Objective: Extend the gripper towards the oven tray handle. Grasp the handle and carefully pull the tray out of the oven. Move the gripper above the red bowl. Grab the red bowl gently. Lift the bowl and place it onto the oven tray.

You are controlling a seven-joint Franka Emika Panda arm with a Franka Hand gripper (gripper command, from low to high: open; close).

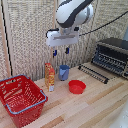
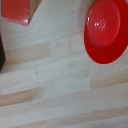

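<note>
Cut off at the wrist view's edge: red bowl (image 2: 106,31), empty on the counter (image 2: 60,85). Hangs released, hand (image 1: 60,50), fingers apart, high above the blue cup (image 1: 64,72); bowl lower, toward the exterior view's right, near the pulled-out tray (image 1: 93,73).

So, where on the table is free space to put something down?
Bare wood lies in front of the red bowl, between the red basket and the table's near edge. The back is crowded: carton, blue cup, tray and oven. The claw hangs above.
</note>
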